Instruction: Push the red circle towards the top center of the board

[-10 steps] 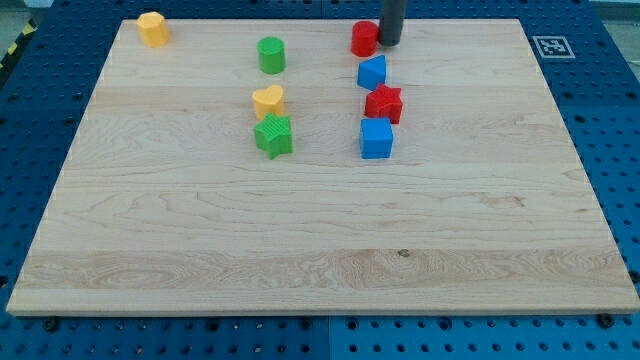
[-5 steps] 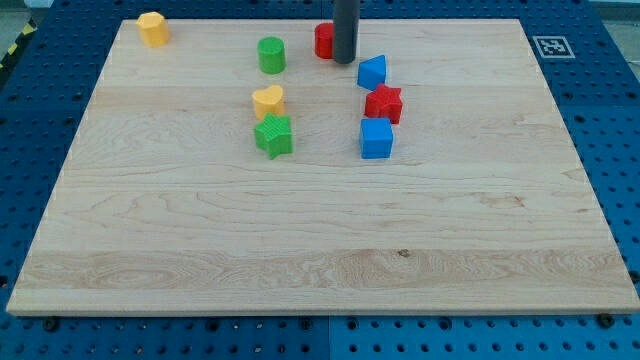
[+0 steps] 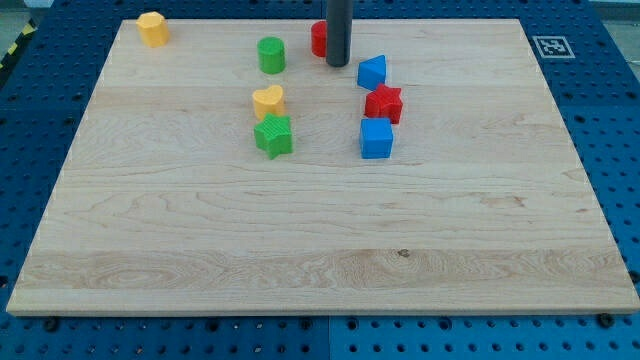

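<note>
The near half of the wooden board [image 3: 320, 250] carries no blocks. Moving away from the view's bottom, the first blocks are a green star [image 3: 273, 135] left of centre and a blue cube [image 3: 376, 138] right of centre, roughly level with each other and well apart. Just behind the green star, touching or nearly touching it, sits a yellow heart [image 3: 267, 101]. Just behind the blue cube sits a red star [image 3: 383, 103], and beyond that a blue block [image 3: 372, 72] whose exact shape is hard to make out; it looks wedge-like or pentagonal.

Farther still, a green cylinder [image 3: 270, 54] stands left of centre, and at the far left corner a yellow block [image 3: 152, 28], seemingly hexagonal, lies near the board's top edge.

At the view's top centre the dark rod comes down from above, its upper part cut off by the frame. My tip [image 3: 337, 63] rests on the board, between the green cylinder and the blue block. It has no jaws and holds nothing; it can only press sideways.

The red circle [image 3: 318, 38] lies just beyond and to the left of my tip, close to the board's top edge near its middle. The rod covers the circle's right part, so only a left sliver shows, and I cannot tell for certain whether rod and circle actually touch.

A black-and-white marker [image 3: 551, 46] sits at the board's far right corner, on the blue pegboard table [image 3: 620, 120].
</note>
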`<move>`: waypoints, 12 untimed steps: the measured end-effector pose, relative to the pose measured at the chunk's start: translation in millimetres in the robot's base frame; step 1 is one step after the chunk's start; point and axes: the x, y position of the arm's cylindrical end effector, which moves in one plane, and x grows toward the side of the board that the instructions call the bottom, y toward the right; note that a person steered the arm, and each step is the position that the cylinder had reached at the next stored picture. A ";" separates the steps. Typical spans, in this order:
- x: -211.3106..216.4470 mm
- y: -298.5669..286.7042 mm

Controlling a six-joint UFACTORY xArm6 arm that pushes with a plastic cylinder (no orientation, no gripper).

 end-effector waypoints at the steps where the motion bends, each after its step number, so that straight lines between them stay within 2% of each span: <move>1: 0.0 -0.9; 3: -8.6 -25.4; 6: -8.9 -32.4; 8: -5.5 5.2; 12: -54.8 5.4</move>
